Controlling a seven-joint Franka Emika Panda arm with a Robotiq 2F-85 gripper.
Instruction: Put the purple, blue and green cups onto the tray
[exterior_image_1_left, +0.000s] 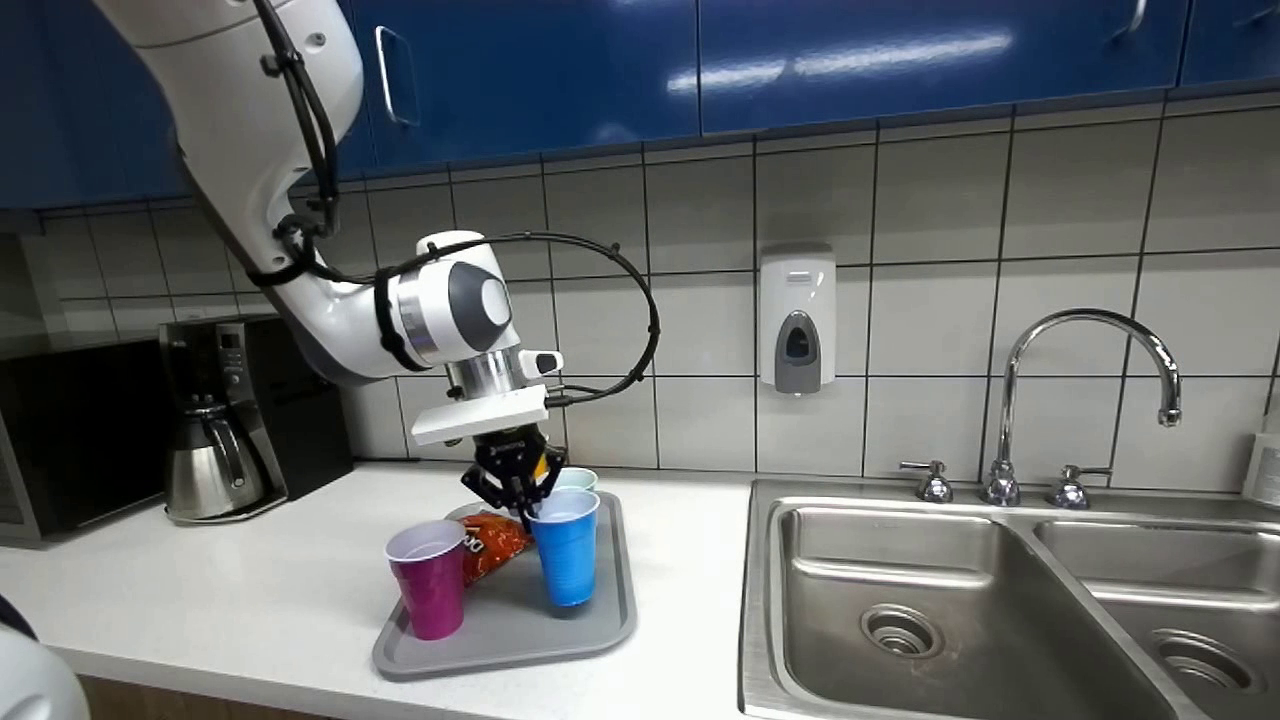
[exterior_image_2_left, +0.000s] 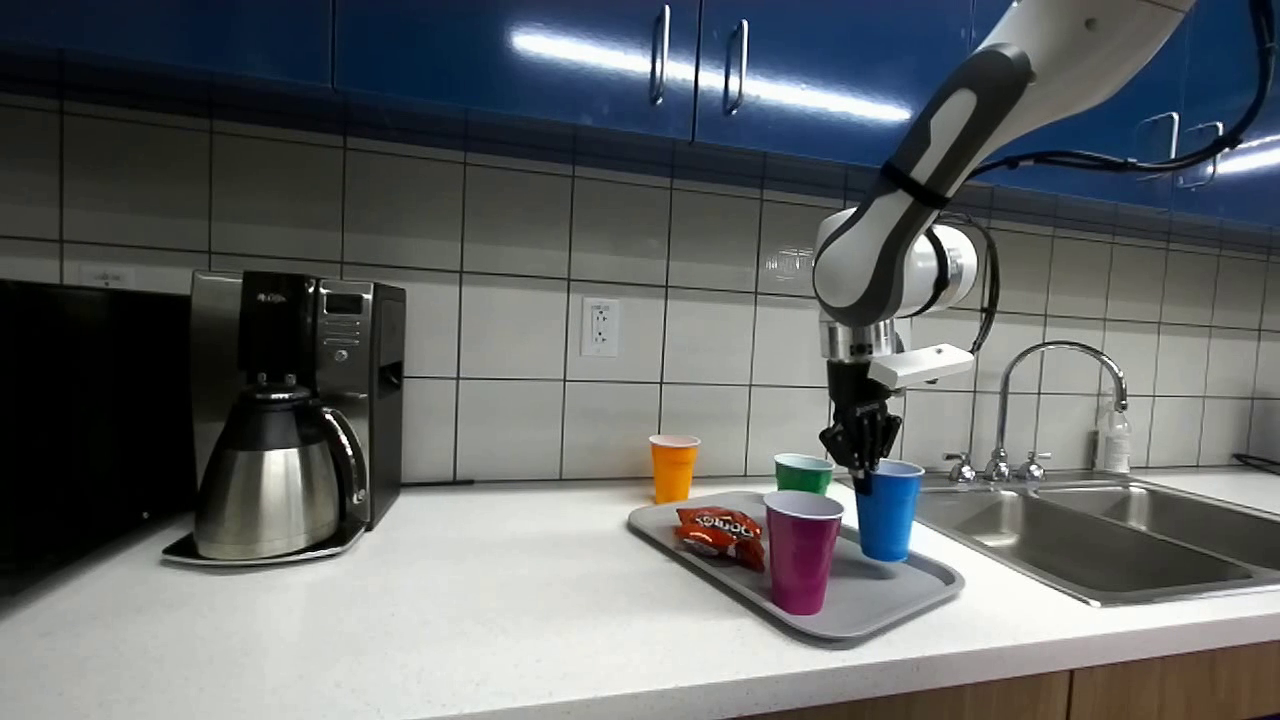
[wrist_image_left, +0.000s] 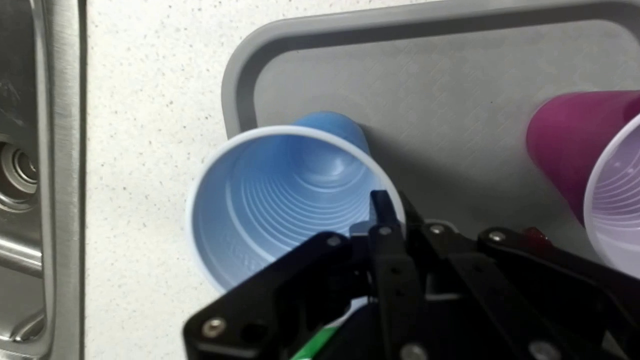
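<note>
Pinching blue cup (exterior_image_2_left: 887, 515) by rim in gripper (wrist_image_left: 397, 212), tight across thin wall, roughly upright over tray (exterior_image_1_left: 520, 625), ridged inside.

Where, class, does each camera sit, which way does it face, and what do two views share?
Exterior view: before the counter, facing the tiled wall; arm from picture's upper left, pincer visible.
Exterior view: before the counter, facing the wall outlet; arm from picture's upper right, pincer visible.
Wrist view: at the arm's end, looking down into the blue cup; pincer's fingers show.
Both exterior views share tray, purple cup and sink.
</note>
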